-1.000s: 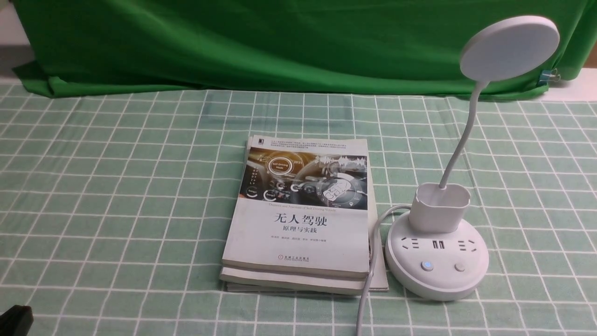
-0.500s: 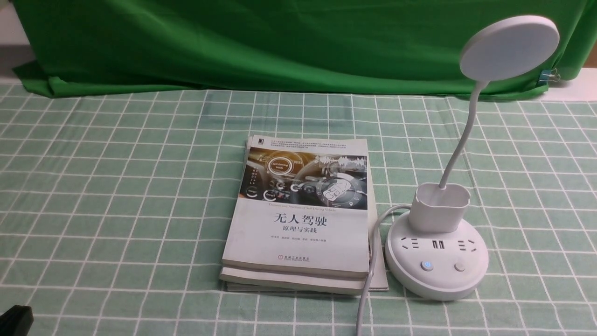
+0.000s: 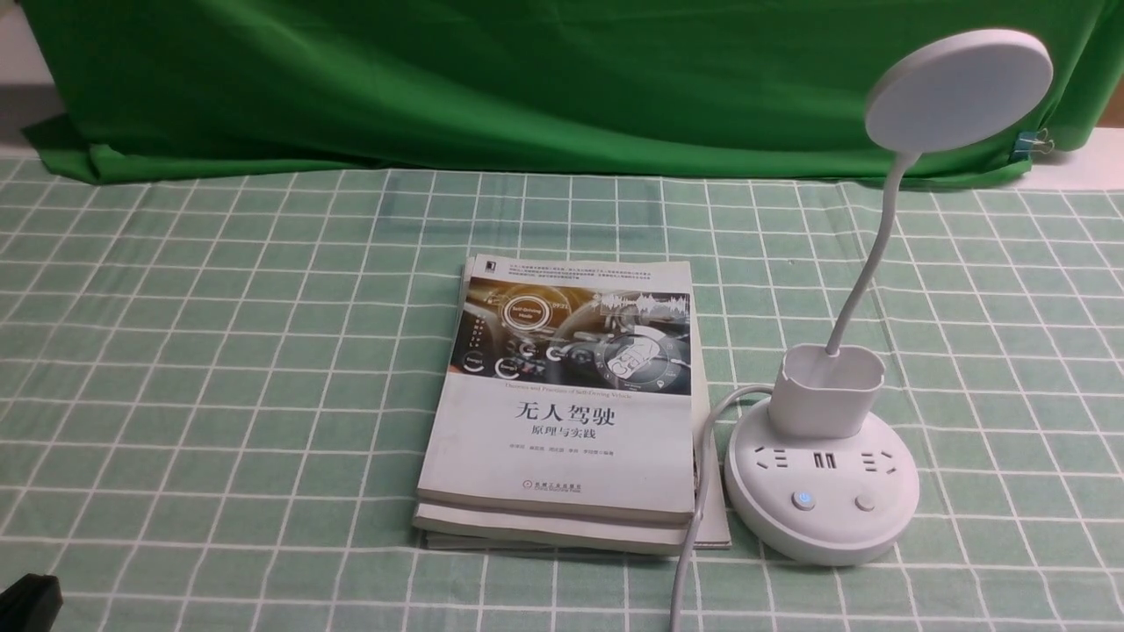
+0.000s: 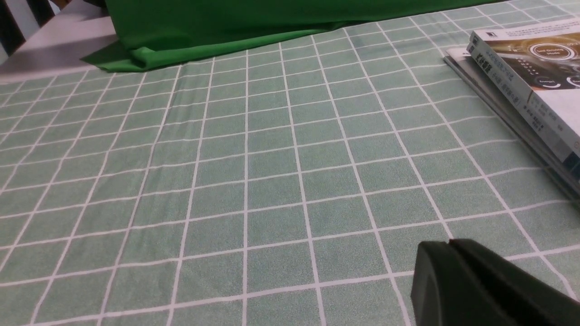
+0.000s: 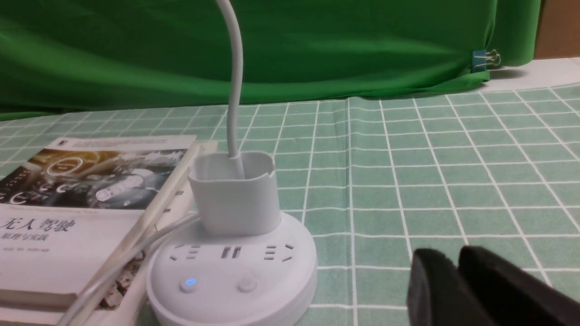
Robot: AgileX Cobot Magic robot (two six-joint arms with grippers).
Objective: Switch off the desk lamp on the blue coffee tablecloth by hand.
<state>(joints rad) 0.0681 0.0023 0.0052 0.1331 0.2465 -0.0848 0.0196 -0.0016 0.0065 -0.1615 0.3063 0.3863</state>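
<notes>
Gridded mint cloth (image 3: pixel 219 351) | round-headed lamp (image 3: pixel 825 408) | left end effector (image 4: pixel 438 246) closed | right end effector (image 5: pixel 448 257) parted

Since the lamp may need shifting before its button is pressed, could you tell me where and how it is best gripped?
Probably by the upper wall of the cup holder, from above: its open rim stands upright, while the neck is thin and curved.
</notes>
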